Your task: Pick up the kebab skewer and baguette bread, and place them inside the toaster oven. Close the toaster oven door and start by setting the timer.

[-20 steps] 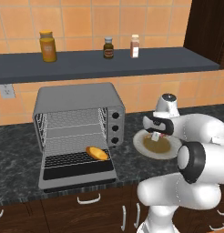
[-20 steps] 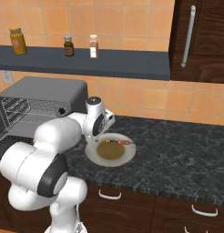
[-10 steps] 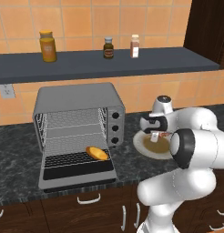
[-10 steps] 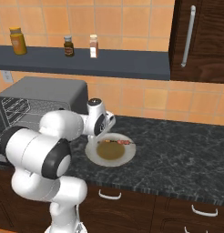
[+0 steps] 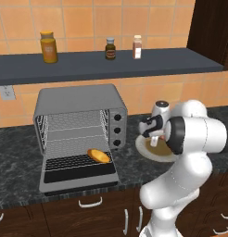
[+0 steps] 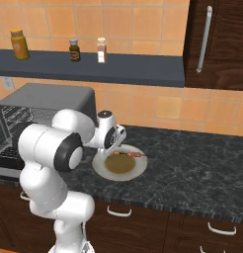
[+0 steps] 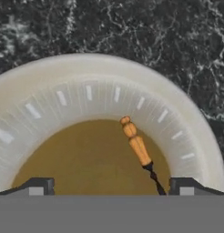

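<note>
The bread [image 5: 98,155] already lies on the open oven [image 5: 79,121] door [image 5: 79,170]. My pincer [image 7: 111,185] hangs wide open and empty over the skewer [image 7: 136,145] on the plate [image 7: 186,132]. Skewer, door and timer remain.

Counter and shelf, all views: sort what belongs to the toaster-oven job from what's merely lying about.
Job:
- thin kebab skewer with reddish-brown chunks, lying on the plate
- golden oblong baguette bread, already on the open oven door
- boxy grey toaster oven
- its drop-down glass door, open
- open gripper, above the plate

Lying about:
- cream round plate
- orange jar, dark bottle, white-and-red shaker on the shelf
</note>
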You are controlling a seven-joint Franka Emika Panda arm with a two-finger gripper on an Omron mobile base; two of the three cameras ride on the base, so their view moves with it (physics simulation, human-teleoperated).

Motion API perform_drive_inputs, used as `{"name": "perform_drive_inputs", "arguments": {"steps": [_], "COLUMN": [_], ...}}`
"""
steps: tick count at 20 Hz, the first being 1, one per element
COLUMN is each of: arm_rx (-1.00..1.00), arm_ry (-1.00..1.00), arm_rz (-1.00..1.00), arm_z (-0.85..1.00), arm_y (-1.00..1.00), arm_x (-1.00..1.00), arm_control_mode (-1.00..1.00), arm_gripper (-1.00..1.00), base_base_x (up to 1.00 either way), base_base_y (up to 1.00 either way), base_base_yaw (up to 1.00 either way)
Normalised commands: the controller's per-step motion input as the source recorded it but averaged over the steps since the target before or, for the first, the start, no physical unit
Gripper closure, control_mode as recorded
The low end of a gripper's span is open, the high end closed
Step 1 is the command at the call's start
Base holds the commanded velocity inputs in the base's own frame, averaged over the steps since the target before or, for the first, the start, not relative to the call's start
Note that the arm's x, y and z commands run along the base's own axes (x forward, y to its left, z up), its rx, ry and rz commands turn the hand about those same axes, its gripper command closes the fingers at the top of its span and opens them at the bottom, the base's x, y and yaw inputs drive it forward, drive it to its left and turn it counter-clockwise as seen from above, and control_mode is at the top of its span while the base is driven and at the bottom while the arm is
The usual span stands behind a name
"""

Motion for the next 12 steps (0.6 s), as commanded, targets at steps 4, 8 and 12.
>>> {"name": "perform_drive_inputs", "arguments": {"steps": [4, 8, 12], "arm_rx": [0.0, 0.0, 0.0], "arm_ry": [0.17, 0.08, 0.0], "arm_rz": [0.0, 0.0, 0.0], "arm_z": [-0.24, -0.14, -0.23], "arm_y": [0.0, -0.11, -0.32], "arm_x": [0.25, 0.11, 0.03], "arm_control_mode": [-1.0, -1.0, -1.0], "arm_gripper": [-1.0, -1.0, -1.0], "base_base_x": [0.0, 0.0, 0.0], "base_base_y": [0.0, 0.0, 0.0], "base_base_yaw": [0.0, 0.0, 0.0]}}
